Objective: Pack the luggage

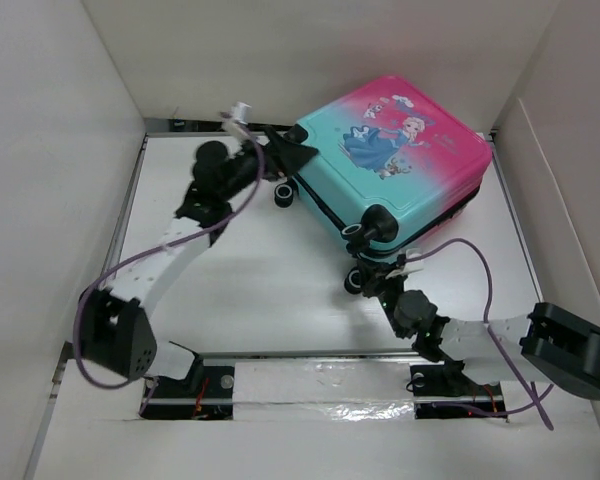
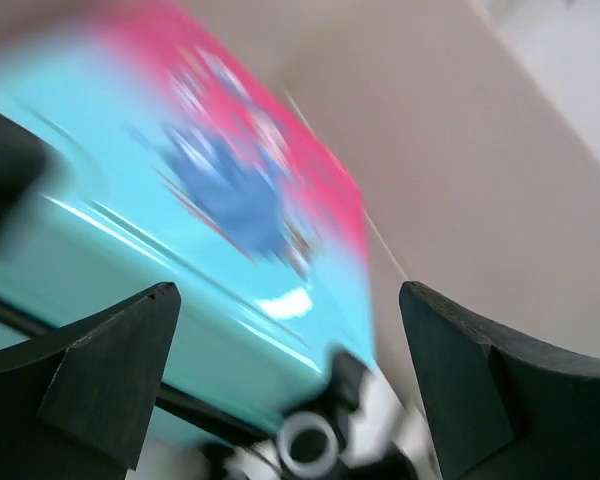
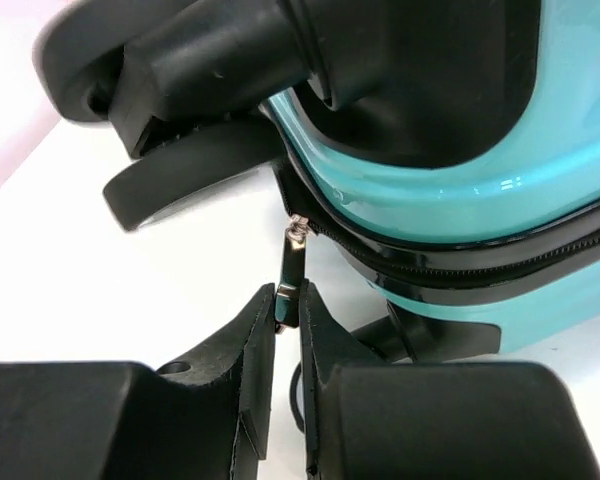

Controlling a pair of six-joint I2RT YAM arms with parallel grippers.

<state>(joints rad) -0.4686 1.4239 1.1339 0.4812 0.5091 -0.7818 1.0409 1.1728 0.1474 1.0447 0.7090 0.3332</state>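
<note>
Two hands at the luggage, lying lid-up on tabletop, far right. Right hand clamped on zip pull by a wheel corner; left hand spread wide, empty. Step: prob. running the zip. Nxt: drag pull along track w/ steady tension.

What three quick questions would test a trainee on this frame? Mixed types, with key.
1. True or false: the left gripper is shut on the luggage.
2. What is the right gripper pinching? A) a wheel B) the zipper pull C) the carry handle
3. Fill in: the luggage lies on the table with its princess picture facing ___.

Key:
1. False; its jaws stand open and hold nothing.
2. B
3. up
</note>
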